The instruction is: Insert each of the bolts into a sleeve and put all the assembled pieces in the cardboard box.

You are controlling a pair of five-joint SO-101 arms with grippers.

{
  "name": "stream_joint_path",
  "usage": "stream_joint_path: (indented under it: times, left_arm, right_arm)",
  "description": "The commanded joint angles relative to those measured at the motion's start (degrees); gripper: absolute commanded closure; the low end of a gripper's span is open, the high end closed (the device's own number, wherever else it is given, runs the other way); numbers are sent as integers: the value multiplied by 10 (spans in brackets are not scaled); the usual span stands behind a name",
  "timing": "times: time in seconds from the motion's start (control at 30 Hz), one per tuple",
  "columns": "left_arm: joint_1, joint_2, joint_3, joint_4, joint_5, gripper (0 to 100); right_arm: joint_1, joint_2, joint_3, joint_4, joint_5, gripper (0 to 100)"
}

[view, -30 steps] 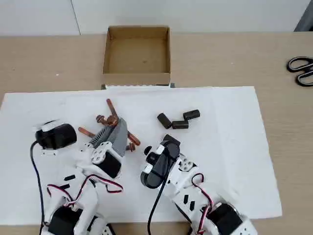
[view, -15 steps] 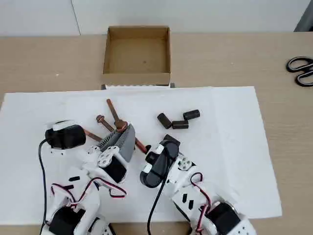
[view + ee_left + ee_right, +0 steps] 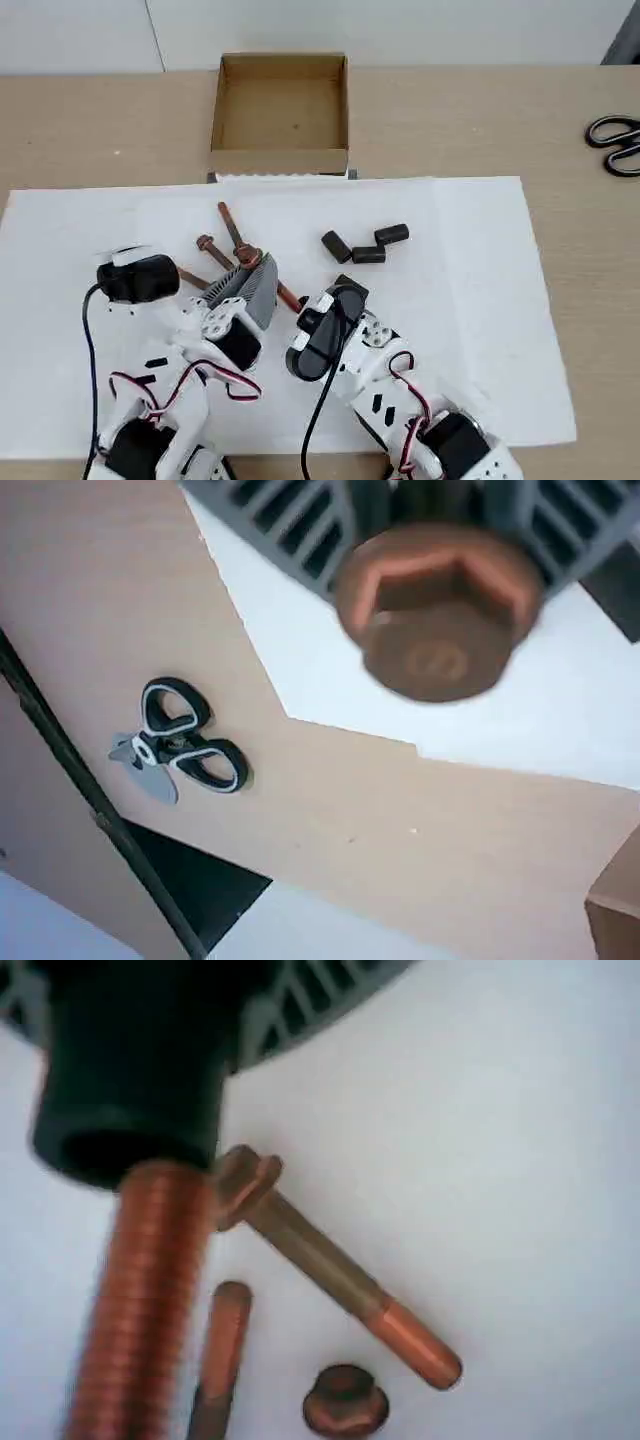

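My left end effector [image 3: 432, 515] is clamped on a bolt [image 3: 435, 620]. My right end effector [image 3: 140, 995] grips a sleeve [image 3: 130, 1080], with the bolt's thread at its mouth. The cardboard box [image 3: 280, 160] is empty. Three loose sleeves [image 3: 368, 255] and several loose bolts [image 3: 230, 228] lie on the paper [image 3: 480, 300]. I judge nearly all remains.

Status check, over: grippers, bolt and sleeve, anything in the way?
Left gripper shut on bolt. Right gripper shut on sleeve. Bolt's threaded end at sleeve mouth. Loose bolts on paper beneath.
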Motion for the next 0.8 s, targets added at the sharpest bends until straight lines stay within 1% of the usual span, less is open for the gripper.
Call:
stream_joint_path:
  times: [0.0,0.13,0.33,0.77]
  left_arm:
    - [8,-1,12,-24,3,994]
    - [9,-2,18,-35,3,994]
    - [45,-3,18,-36,3,994]
    - [46,-1,18,-32,3,994]
  right_arm:
    - [-7,-7,-11,-22,4,996]
    - [-7,-7,-11,-21,4,996]
    - [-7,-7,-3,-23,4,996]
    - [-8,-7,-3,-24,4,996]
